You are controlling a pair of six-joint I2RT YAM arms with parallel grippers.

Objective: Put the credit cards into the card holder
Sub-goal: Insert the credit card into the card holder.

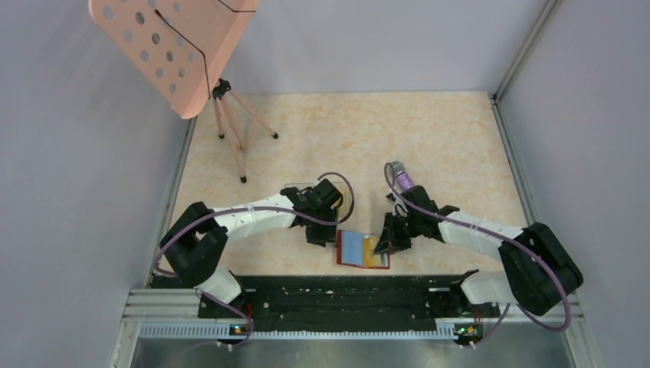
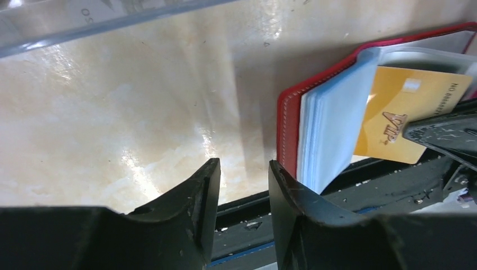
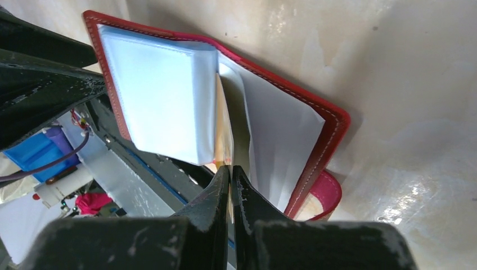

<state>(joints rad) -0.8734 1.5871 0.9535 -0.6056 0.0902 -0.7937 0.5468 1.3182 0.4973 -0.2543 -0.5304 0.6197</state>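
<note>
A yellow card [image 2: 388, 109] is pinched by its near edge in the right gripper [image 3: 231, 179], whose fingers are pressed together on it with only the card's thickness between them. The card stands on edge among the clear sleeves [image 3: 160, 95] of the red card holder [image 3: 333, 122], which lies open on the worktop [image 1: 429, 146] near its front edge, between the two arms. Part of the card is tucked between the pages and part still sticks out toward the gripper; gold lettering and printed numbers can be seen on its face. From above, the card holder [image 1: 362, 250] shows a pale blue page on its left half and a sliver of the yellow card [image 1: 371, 247] on its right, with the right gripper [image 1: 383, 242] at its right edge.

The left gripper [image 2: 242, 180] is spread, with bare worktop showing between its fingers. It sits low, just beside the holder's left cover [image 2: 286, 121]; whether its finger touches the cover cannot be told. Far back on the left stands a pink perforated stand [image 1: 172, 46].
</note>
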